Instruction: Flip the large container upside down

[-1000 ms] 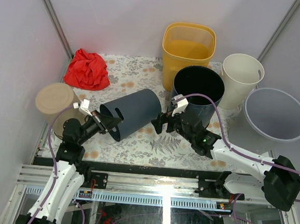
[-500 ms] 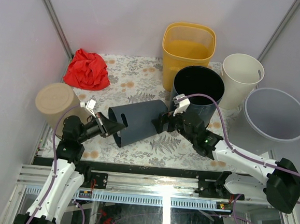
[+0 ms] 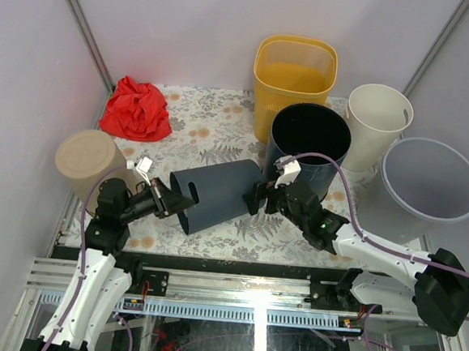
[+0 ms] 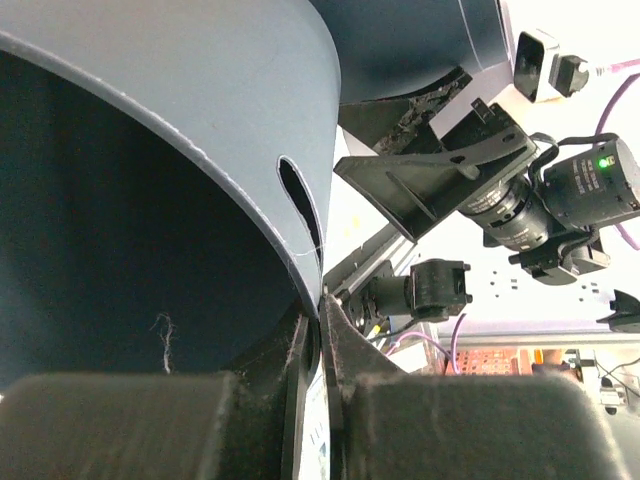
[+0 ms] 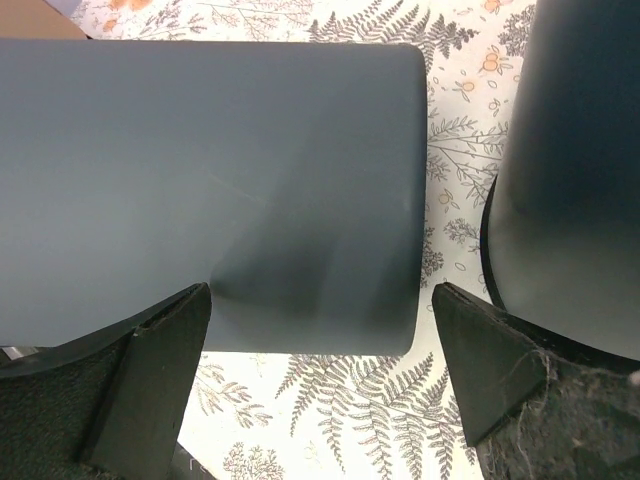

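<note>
The large container (image 3: 217, 192), a slate-grey bin, lies on its side on the floral cloth with its mouth toward the left. My left gripper (image 3: 168, 199) is shut on its rim; in the left wrist view the rim wall (image 4: 300, 230) is pinched between the fingers at the left gripper (image 4: 322, 312), just below a slot in the wall. My right gripper (image 3: 259, 195) stands open at the bin's closed end. In the right wrist view the container (image 5: 220, 170) fills the upper frame, and the right gripper (image 5: 320, 335) straddles its lower corner without touching it.
A black bin (image 3: 309, 141) stands right behind my right gripper, its wall (image 5: 570, 180) close to the right finger. A yellow basket (image 3: 295, 75), a cream bin (image 3: 377, 122) and a clear grey bin (image 3: 429, 183) stand behind and right. A tan container (image 3: 85, 160) and a red cloth (image 3: 136, 109) are left.
The container's closed end has swung down and to the right, so it lies flatter on the cloth. My left gripper kept its hold on the rim. The right gripper shifted slightly right.
</note>
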### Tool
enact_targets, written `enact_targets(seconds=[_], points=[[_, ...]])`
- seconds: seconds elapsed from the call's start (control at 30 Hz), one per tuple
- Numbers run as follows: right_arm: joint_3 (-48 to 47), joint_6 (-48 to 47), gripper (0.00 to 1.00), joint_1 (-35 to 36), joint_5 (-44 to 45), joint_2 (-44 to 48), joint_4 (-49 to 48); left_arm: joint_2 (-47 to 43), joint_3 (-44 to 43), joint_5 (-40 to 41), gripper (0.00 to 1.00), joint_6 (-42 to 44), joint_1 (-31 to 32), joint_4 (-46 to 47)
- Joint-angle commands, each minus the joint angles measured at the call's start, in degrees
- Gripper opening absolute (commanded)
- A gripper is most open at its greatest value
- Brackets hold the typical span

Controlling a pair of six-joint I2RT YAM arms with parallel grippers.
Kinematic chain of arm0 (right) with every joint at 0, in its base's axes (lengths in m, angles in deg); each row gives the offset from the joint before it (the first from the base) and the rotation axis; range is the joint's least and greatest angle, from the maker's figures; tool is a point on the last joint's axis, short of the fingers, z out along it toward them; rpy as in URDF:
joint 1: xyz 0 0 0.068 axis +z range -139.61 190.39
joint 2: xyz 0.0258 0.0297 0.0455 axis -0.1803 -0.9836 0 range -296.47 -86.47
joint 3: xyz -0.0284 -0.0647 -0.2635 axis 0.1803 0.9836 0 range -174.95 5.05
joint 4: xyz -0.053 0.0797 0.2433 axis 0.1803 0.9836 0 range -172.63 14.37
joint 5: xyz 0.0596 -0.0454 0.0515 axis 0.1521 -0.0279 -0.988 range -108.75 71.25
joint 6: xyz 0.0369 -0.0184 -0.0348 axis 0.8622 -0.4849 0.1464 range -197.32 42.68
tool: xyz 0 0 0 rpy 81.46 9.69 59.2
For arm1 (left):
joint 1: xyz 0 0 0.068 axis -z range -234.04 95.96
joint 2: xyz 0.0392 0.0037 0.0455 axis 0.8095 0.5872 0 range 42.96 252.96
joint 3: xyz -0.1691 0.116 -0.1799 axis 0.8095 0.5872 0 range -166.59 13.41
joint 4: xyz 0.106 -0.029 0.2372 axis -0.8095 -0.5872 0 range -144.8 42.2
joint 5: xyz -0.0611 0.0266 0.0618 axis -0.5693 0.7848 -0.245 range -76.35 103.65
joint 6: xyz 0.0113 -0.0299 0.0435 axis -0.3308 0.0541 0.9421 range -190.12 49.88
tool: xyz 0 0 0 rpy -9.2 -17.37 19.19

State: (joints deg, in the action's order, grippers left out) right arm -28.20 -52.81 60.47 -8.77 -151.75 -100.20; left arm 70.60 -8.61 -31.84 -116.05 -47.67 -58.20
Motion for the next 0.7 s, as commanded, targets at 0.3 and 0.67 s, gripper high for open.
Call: enact_targets(seconds=[0.3, 0.67], points=[[3.12, 3.12, 0.99, -0.48, -8.90, 2.30, -8.80, 1.75, -4.00, 1.28, 0.11, 3.30, 0.29, -8.77], [4.28, 5.07, 0.99, -0.46, -17.14, 4.03, -11.09, -0.14, -7.06, 17.49, 0.32, 2.33, 0.24, -16.39]])
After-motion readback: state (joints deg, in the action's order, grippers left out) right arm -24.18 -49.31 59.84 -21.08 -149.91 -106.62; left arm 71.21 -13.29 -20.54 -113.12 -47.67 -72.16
